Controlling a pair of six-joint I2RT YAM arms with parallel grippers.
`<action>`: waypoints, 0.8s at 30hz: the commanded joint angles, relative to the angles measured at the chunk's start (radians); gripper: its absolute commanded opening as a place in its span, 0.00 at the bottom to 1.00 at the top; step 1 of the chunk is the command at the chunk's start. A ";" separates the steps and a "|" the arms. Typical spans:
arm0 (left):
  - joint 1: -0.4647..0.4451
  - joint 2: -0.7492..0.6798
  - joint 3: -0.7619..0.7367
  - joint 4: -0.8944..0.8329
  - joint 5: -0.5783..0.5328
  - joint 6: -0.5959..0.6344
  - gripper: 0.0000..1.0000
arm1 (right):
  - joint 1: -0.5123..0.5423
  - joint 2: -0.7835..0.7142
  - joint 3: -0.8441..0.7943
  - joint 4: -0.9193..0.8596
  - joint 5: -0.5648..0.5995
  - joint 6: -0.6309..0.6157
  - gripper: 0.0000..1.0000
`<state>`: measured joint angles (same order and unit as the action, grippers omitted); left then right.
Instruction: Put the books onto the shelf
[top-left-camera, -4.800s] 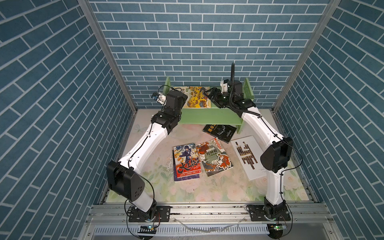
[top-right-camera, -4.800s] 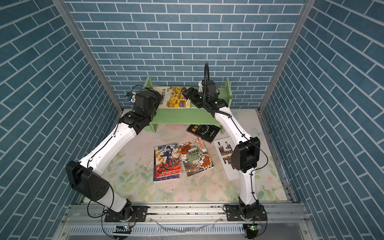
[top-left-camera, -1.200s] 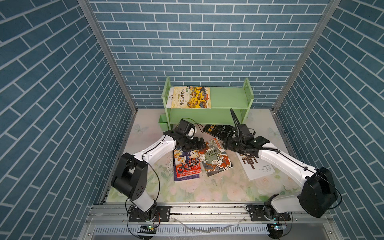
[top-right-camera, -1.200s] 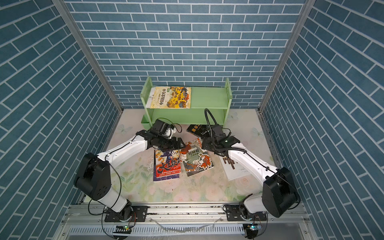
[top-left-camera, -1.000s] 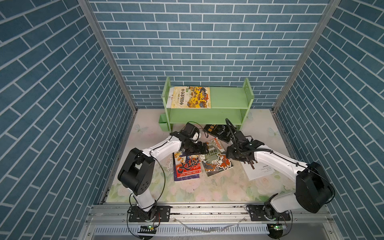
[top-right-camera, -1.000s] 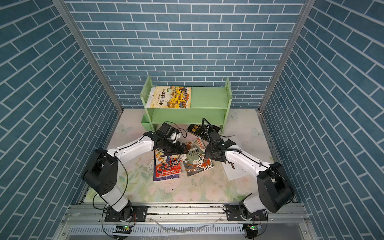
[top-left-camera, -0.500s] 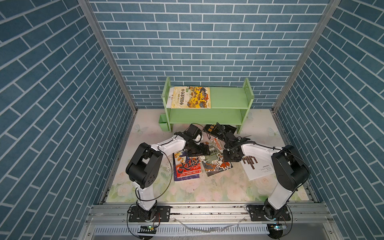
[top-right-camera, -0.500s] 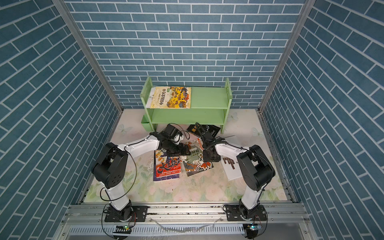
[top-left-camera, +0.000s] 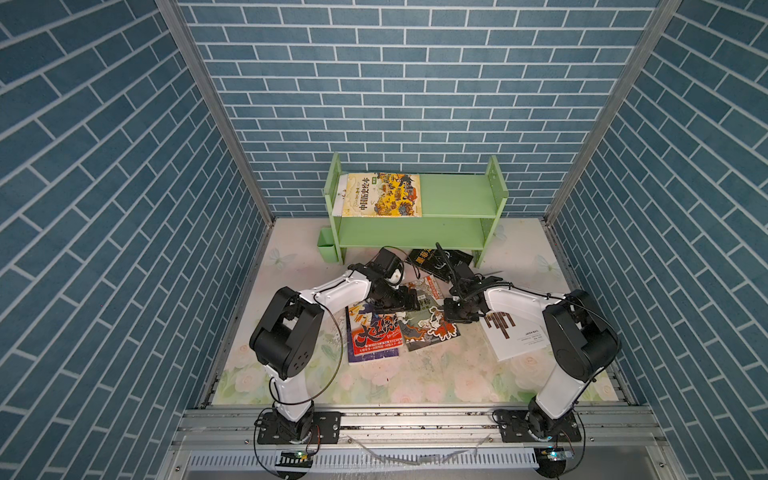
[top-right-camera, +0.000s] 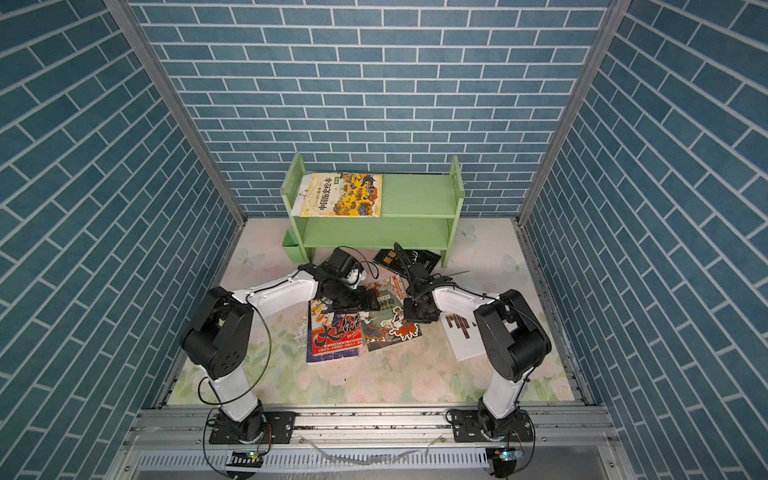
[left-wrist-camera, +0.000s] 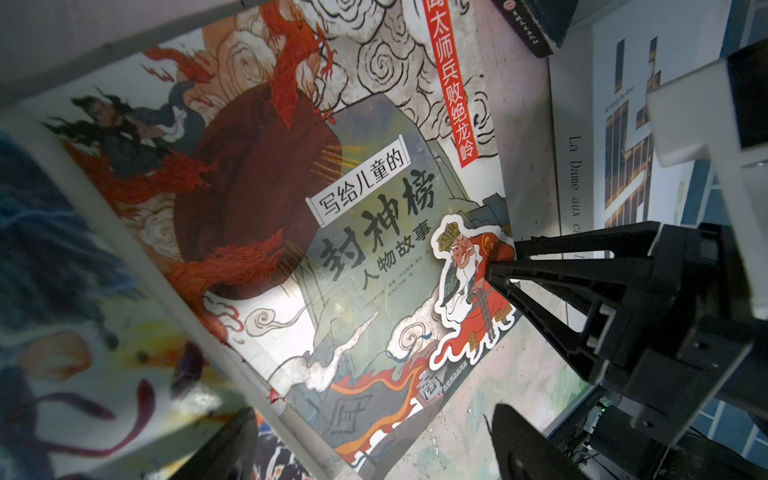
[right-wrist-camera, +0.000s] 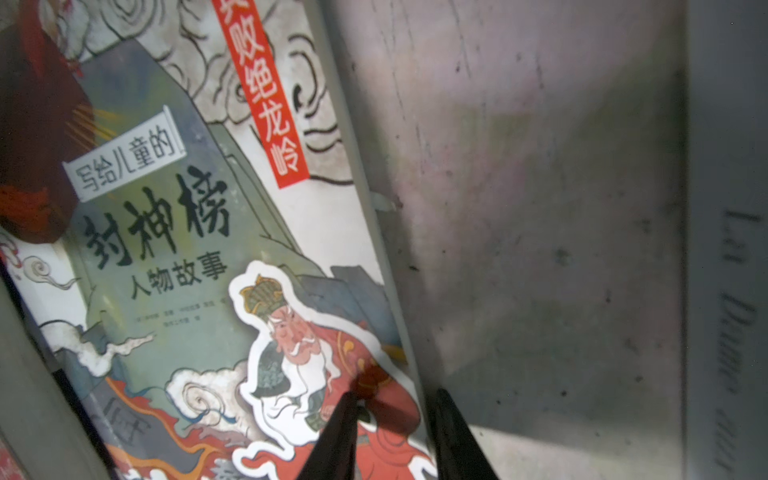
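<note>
Hovering over the left part of the illustrated book (top-left-camera: 430, 330), the left gripper (top-left-camera: 403, 300) holds its jaws wide apart. That book lies flat on the tabletop (top-left-camera: 415, 382), just beside a blue-and-red book (top-left-camera: 372, 340), in front of the shelf (top-left-camera: 457, 201). The right gripper (right-wrist-camera: 395, 397) straddles its right edge, jaws narrowly apart, one finger (right-wrist-camera: 338, 432) over the cover.

grey-green book (left-wrist-camera: 374, 291) cover: 写给儿童的 / 封神榜 / 人物故事; red strip: 太师兵败绝龙岭. white book (left-wrist-camera: 577, 124): "La Dame aux…", rest hidden. yellow book (top-left-camera: 386, 195), shelf (top-left-camera: 457, 199) top tier, left end: 中国历史绘本.
</note>
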<state>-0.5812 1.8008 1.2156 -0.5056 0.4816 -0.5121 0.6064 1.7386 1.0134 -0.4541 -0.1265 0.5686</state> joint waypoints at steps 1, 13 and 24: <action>-0.010 0.029 0.041 -0.071 0.007 -0.032 0.90 | -0.001 -0.022 -0.013 -0.055 0.033 0.017 0.33; -0.104 0.090 0.129 -0.143 -0.089 -0.101 0.90 | 0.001 -0.139 -0.020 -0.010 0.117 0.134 0.35; -0.105 0.123 0.084 -0.212 -0.350 -0.240 0.90 | 0.050 -0.120 -0.003 0.096 0.110 0.235 0.38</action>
<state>-0.6945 1.9205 1.3392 -0.6346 0.2768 -0.7040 0.6308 1.6009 0.9993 -0.3798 -0.0360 0.7418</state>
